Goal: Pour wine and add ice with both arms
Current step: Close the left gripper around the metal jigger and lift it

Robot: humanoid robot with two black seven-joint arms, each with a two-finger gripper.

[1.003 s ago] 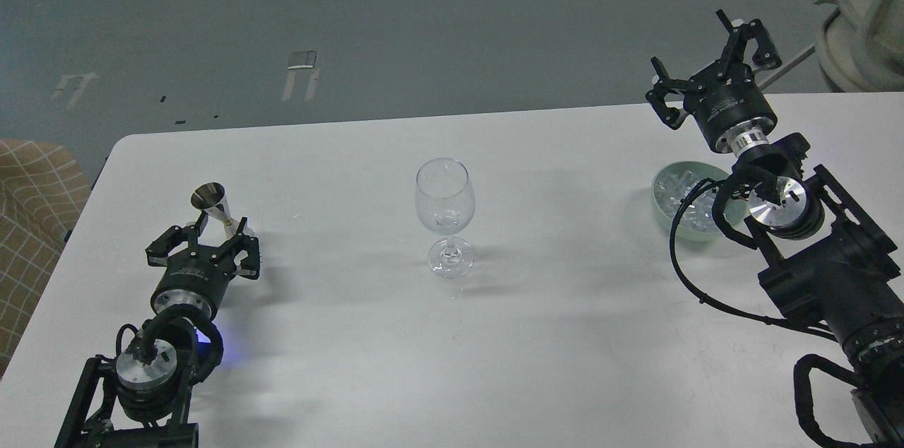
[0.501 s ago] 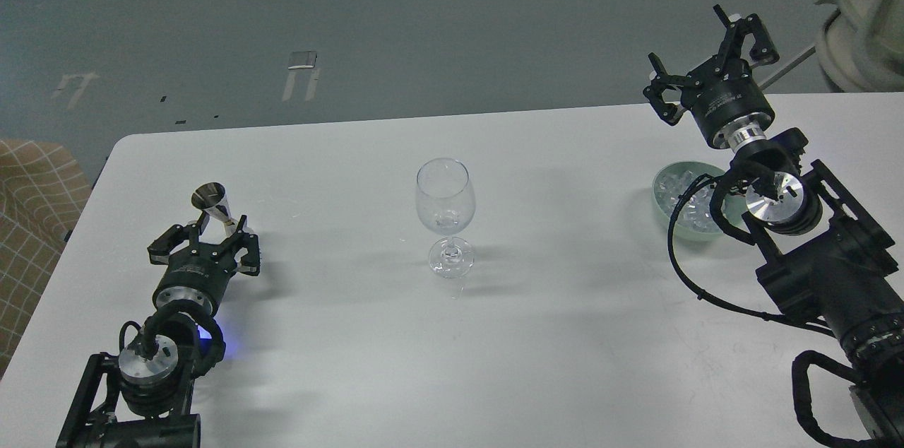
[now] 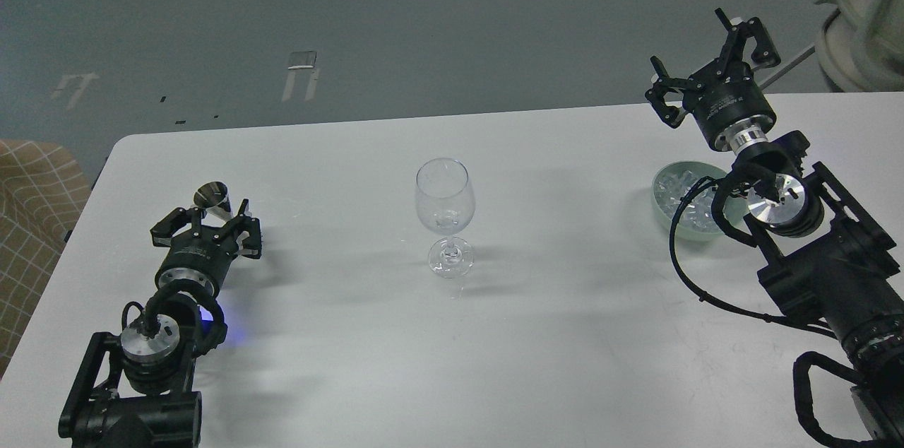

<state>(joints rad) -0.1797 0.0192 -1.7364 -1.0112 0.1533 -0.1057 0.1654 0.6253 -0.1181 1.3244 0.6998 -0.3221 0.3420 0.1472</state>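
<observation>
A clear wine glass stands upright at the table's middle, with a small glassy glint low in its bowl. No stream of wine shows. A small metal jigger stands at the left. My left gripper is open, its fingers spread on either side of the jigger's lower part, which they hide. The ice lies heaped in a pale green bowl at the right, partly behind my right arm's cable. My right gripper is open and empty, raised above the table's far edge behind the bowl.
The white table has its far edge just behind the glass; grey floor lies beyond. A checked tan seat is off the left edge. A white machine base stands at the far right.
My left gripper has moved forward around the jigger, which now shows only its top. My right gripper has not moved and stays raised and open.
</observation>
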